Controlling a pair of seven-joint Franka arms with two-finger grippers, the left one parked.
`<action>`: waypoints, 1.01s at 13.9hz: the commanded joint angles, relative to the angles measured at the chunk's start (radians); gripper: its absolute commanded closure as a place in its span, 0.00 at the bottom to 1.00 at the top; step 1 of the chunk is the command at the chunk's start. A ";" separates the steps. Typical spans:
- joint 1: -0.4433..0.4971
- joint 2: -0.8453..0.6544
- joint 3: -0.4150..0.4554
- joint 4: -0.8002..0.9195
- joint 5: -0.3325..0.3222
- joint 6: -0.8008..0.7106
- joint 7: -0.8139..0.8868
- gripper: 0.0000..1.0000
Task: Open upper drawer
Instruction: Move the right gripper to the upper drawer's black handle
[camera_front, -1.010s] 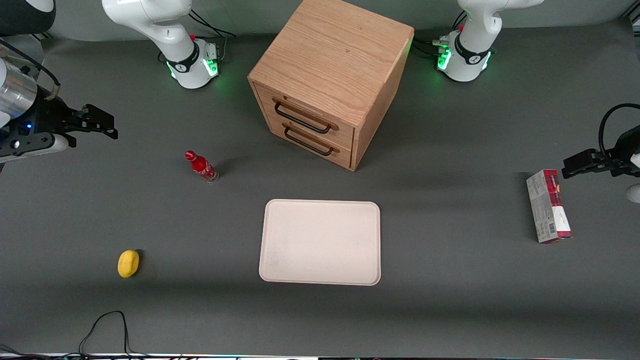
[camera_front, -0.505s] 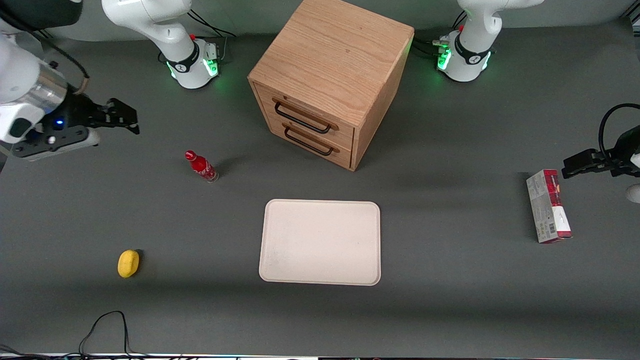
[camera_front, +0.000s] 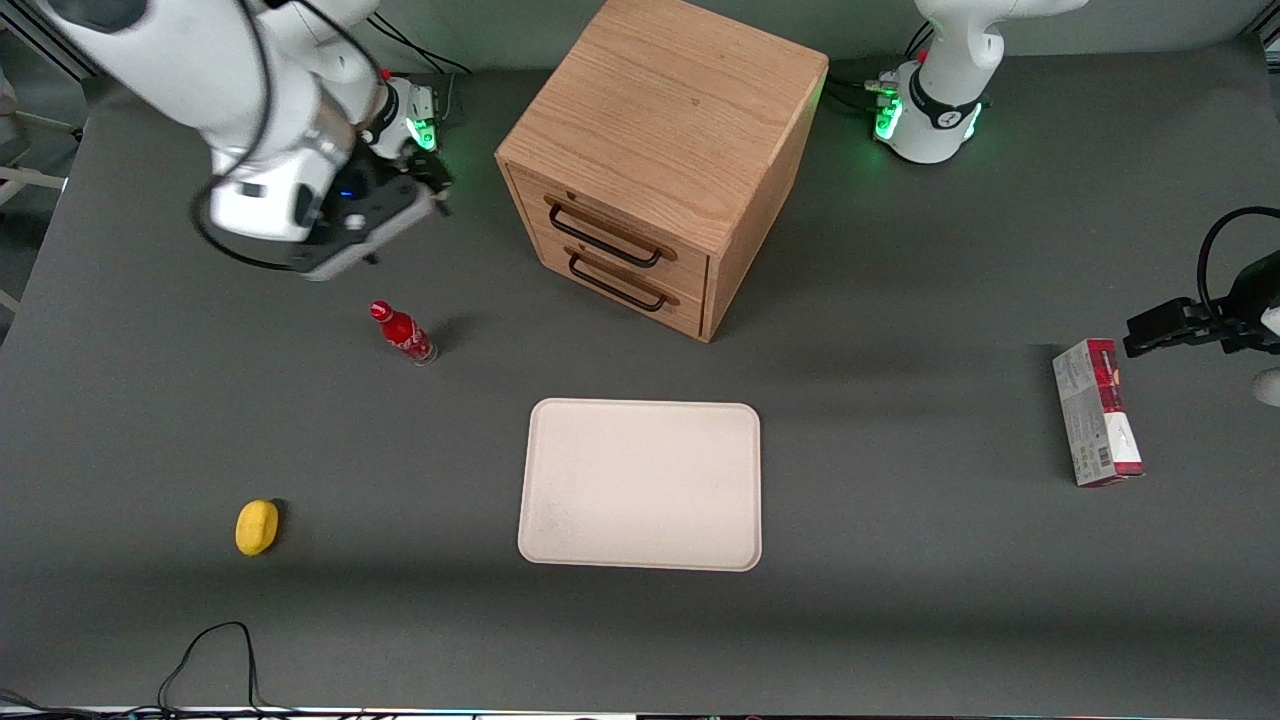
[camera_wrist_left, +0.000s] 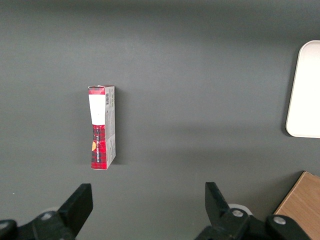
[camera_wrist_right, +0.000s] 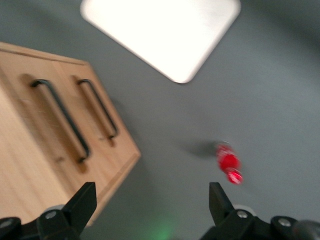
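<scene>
The light oak cabinet (camera_front: 665, 120) stands at the back middle of the table with both drawers shut. The upper drawer (camera_front: 600, 222) is the topmost one, and its thin black bar handle (camera_front: 606, 238) lies just under the cabinet's top edge. In the right wrist view the upper drawer's handle (camera_wrist_right: 62, 117) runs beside the lower drawer's handle (camera_wrist_right: 100, 110). My right gripper (camera_front: 432, 186) hangs above the table beside the cabinet, toward the working arm's end, apart from both handles. The gripper (camera_wrist_right: 150, 200) is open with nothing between its fingers.
A red bottle (camera_front: 403, 333) stands nearer the front camera than my gripper and also shows as the red bottle (camera_wrist_right: 229, 163) in the wrist view. A cream tray (camera_front: 640, 485) lies in front of the cabinet. A yellow lemon-like object (camera_front: 257, 527) and a red-and-grey box (camera_front: 1095, 412) lie toward either end.
My right arm has swung in from the working arm's end of the table toward the cabinet. The drawers, bottle, tray and box have not moved.
</scene>
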 joint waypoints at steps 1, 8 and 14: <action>0.077 0.174 -0.003 0.190 0.047 -0.010 -0.031 0.00; 0.152 0.353 0.014 0.301 0.077 0.033 -0.406 0.00; 0.128 0.384 0.010 0.237 0.157 0.020 -0.555 0.00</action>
